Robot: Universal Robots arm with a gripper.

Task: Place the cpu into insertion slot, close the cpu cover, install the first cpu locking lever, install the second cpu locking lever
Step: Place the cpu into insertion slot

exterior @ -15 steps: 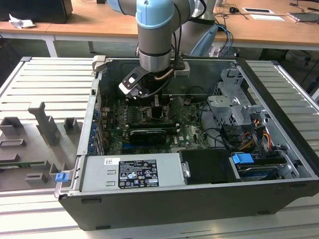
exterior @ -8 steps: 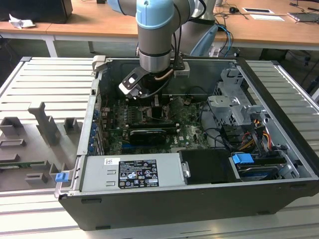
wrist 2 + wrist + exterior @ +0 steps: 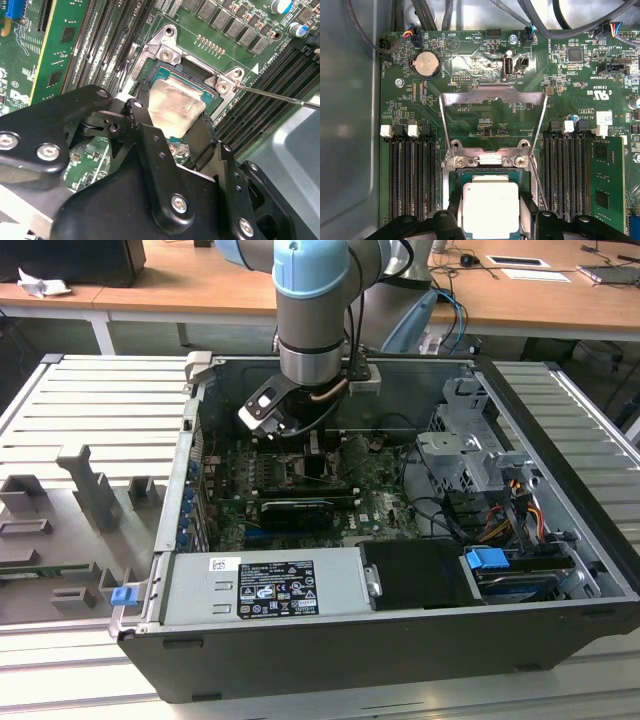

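The cpu (image 3: 490,207) is a pale silver square held flat between my gripper's (image 3: 490,220) two black fingers (image 3: 145,112), which press on opposite edges. It sits in or just over the insertion slot (image 3: 490,172), a dark socket with a silver rim on the green board; I cannot tell whether it is seated. The cpu cover (image 3: 492,95) stands swung open behind the socket, with board showing through its window. A thin wire locking lever (image 3: 280,95) sticks out beside the socket. In the exterior view the gripper (image 3: 315,445) reaches down into the open computer case (image 3: 560,530).
Black memory slots (image 3: 410,175) flank the socket on both sides. A green card (image 3: 607,185) stands beside them. Cables (image 3: 440,510) and a drive cage (image 3: 470,455) lie at the exterior view's right, and the power supply (image 3: 265,585) is at the front. Grey fixtures (image 3: 90,485) sit left.
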